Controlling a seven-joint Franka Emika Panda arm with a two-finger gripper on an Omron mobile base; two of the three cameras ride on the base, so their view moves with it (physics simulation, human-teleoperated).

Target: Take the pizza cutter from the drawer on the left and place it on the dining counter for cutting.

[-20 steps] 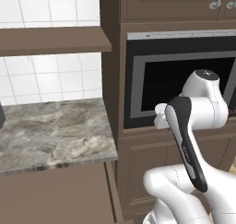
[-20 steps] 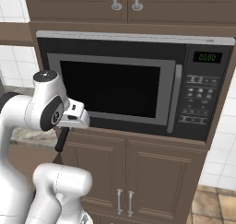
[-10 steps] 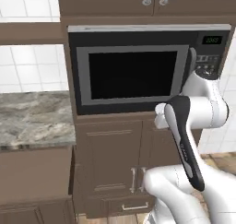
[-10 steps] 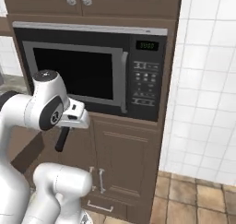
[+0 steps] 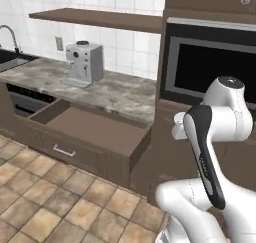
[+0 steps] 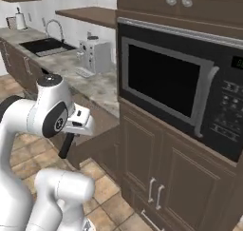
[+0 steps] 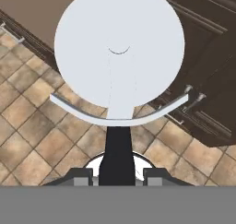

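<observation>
1. Pizza cutter [image 7: 119,57] is sitting right in the gripper [image 7: 118,173], seen from the hand view: the black handle runs down between the two fingertips [image 7: 82,176] and the big white wheel is sticking out ahead over the tiled floor [image 7: 41,135].
2. So the pincer is clamped narrow on the cutter's handle, not gaping open.
3. In the right base view the cutter's dark handle [image 6: 66,145] is poking down below the white hand, next to the arm's rounded joint.
4. Big change from a second ago: the whole picture is swinging round, so that's the base turning, not the stuff moving. Back then both base views were looking mostly at the microwave and cabinet doors.
5. Now the left base view is taking in the drawer [image 5: 87,137], pulled out and open under the marble worktop [image 5: 107,89], with a coffee machine [image 5: 83,63] standing on top and a wooden shelf [image 5: 100,18] above.
6. The right base view is showing a sink [image 6: 45,45] further along, and the microwave [image 6: 182,85] is sliding over to the right side.
7. The arm's pose is looking about the same as before, folded up close to the body.
</observation>
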